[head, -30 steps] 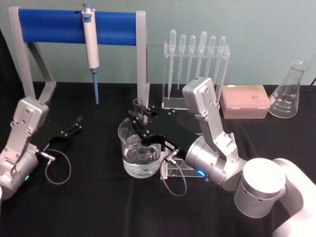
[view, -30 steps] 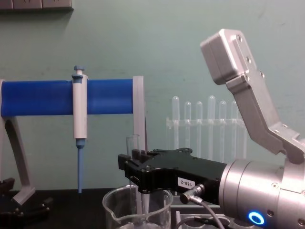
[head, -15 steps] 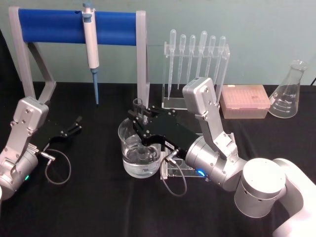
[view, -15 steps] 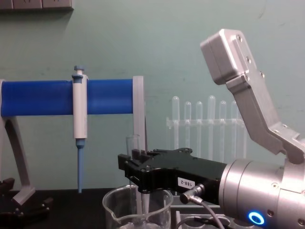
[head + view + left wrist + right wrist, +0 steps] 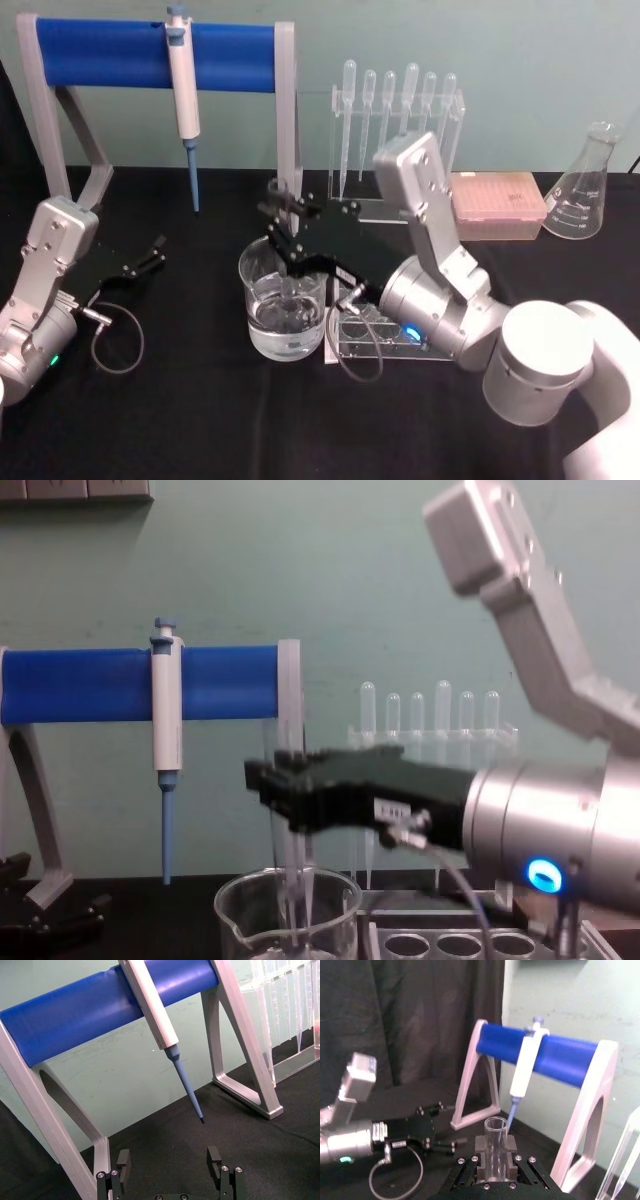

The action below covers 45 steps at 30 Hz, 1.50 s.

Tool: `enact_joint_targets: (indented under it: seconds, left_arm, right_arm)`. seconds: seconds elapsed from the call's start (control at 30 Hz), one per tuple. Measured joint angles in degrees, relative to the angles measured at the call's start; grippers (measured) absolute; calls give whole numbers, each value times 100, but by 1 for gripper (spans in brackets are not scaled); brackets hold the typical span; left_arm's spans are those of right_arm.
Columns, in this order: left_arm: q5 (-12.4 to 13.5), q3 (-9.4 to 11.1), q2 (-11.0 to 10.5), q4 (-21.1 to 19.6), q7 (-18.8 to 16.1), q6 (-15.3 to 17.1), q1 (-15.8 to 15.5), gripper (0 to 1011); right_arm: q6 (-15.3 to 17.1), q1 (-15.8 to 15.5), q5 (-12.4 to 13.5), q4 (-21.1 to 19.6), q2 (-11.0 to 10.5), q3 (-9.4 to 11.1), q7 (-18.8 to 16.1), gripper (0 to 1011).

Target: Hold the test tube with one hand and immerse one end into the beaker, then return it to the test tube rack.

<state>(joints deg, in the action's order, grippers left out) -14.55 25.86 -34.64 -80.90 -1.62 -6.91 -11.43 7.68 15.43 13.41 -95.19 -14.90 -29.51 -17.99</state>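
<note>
Two silver arms with black grippers

The right gripper (image 5: 283,222) is flat and black with silver screws and a small white label, on a silver cylindrical wrist with a blue ring light, a thin looped cable and a boxy grey link. The left gripper (image 5: 155,250) is black, on a matching silver wrist with a small green light and a looped grey cable.
</note>
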Motion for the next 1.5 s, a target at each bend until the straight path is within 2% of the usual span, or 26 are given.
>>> enact_joint_targets:
  seconds: [0.2,0.33,0.5,0.67,0.83,1.07,1.2,1.5]
  left_arm:
    - [0,0,0,0,0,0,0,1000]
    - [0,0,0,0,0,0,0,1000]
    - [0,0,0,0,0,0,0,1000]
    - [0,0,0,0,0,0,0,1000]
    - [0,0,0,0,0,0,0,1000]
    - [0,0,0,0,0,0,0,1000]
    - [0,0,0,0,0,0,0,1000]
    - [0,0,0,0,0,0,0,1000]
  right_arm:
    - [343,82,-8,-532,-30,147,-15,224]
    - [559,111,141,-897,-27,318,-14,224]
    - [787,41,458,-1374,-84,613,28,224]
    - [932,-228,632,-1853,-370,919,162,224]
    - [961,-557,705,-2101,-658,1163,250,224]
    - [807,-1077,784,-2094,-932,1373,295,224]
    - [701,-1208,751,-2006,-982,1371,306,224]
    - [638,-1178,386,-1740,-1000,1211,336,224]
